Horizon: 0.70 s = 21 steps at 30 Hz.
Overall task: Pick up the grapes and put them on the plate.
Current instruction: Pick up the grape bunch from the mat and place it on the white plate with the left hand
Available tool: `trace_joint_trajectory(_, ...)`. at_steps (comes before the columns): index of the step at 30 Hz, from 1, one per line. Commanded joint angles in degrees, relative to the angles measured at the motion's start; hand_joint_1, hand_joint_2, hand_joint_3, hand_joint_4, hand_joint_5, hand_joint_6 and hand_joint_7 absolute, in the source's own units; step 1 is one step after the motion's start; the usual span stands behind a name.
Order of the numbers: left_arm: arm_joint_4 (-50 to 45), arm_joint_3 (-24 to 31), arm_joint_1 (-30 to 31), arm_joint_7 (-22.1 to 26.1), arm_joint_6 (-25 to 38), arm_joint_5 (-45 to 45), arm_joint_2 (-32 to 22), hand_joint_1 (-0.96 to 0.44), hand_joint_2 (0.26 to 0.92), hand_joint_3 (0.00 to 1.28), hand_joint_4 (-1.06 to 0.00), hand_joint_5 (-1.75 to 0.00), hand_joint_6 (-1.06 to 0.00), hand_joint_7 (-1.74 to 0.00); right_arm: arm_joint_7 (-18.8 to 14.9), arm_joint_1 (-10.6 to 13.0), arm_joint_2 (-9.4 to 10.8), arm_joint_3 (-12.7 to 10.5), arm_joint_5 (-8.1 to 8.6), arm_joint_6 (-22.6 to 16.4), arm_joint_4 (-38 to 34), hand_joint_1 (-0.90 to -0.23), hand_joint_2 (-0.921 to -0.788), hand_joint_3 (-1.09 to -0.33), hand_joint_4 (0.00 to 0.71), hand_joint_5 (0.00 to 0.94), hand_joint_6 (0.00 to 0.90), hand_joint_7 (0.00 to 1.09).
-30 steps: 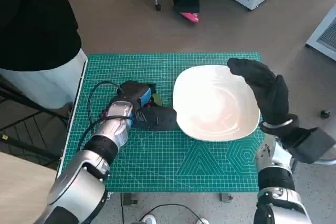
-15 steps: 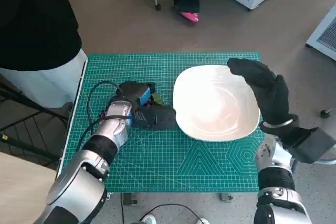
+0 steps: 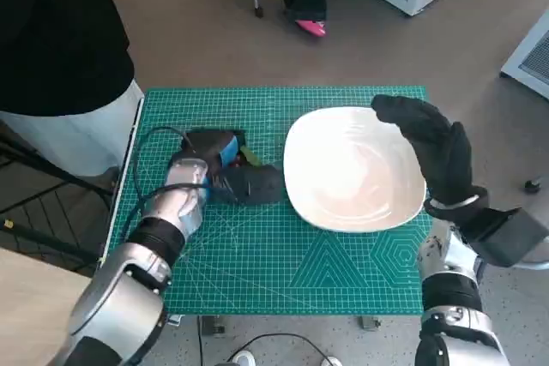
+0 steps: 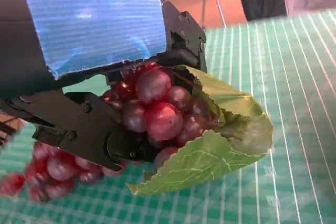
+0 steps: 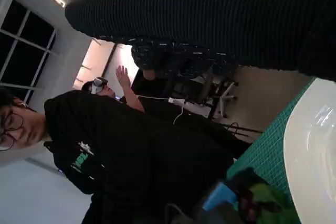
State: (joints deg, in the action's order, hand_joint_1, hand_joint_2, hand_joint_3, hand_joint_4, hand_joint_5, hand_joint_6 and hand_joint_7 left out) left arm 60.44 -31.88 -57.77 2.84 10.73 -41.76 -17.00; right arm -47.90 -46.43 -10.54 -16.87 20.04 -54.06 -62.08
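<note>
Red-purple grapes (image 4: 157, 111) with green leaves, gripped in left hand (image 3: 225, 166), beside empty white plate (image 3: 353, 169)

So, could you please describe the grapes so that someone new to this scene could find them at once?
Start at the green cutting mat on the table, then go to the white plate. Just off the plate's edge, the left robot hand, blue-taped on its back, grips the grapes: a dark red bunch with green leaves, the only fruit there.
</note>
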Motion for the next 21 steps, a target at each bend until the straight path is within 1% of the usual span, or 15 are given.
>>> trace_joint_trajectory(1, -11.12, 1.3, 1.62, 3.55, 3.66, -0.53, -3.26, 0.0, 0.92, 0.2, -0.51, -1.49, -0.52, -1.14, 0.29, 0.16, -0.05, 0.06, -0.28, 0.59, -0.39, -0.45, -0.921, -0.553, 0.242, 0.0, 0.235, 0.0)
trace_joint_trajectory(8, -28.49, 3.5, 5.74, 9.52, 9.04, -1.57, -7.3, 0.0, 0.921, 0.19, -0.52, -1.5, -0.55, -1.09, 0.44, -0.1, 0.07, -0.05, -0.18, 0.76, -0.57, -0.454, -0.921, -0.553, 0.241, 0.0, 0.234, 0.0)
trace_joint_trajectory(12, -38.06, 5.09, 8.16, 11.98, 11.38, -2.21, -9.18, 0.0, 0.921, 0.16, -0.55, -1.44, -0.58, -1.09, 0.65, -0.33, 0.26, -0.09, -0.19, 0.79, -0.8, -0.459, -0.921, -0.549, 0.243, 0.001, 0.236, 0.0)
trace_joint_trajectory(17, -43.38, 6.06, 9.92, 12.78, 13.02, -2.97, -9.81, 0.0, 0.921, 0.15, -0.54, -1.38, -0.58, -1.16, 0.69, -0.48, 0.52, -0.1, -0.06, 0.88, -0.89, -0.455, -0.921, -0.546, 0.244, 0.002, 0.237, 0.0)
trace_joint_trajectory(21, -44.4, 6.39, 10.33, 12.73, 13.56, -3.63, -9.57, 0.0, 0.92, 0.14, -0.6, -1.33, -0.57, -1.16, 0.59, -0.56, 0.69, -0.19, 0.13, 0.97, -0.86, -0.455, -0.921, -0.545, 0.245, 0.002, 0.238, 0.0)
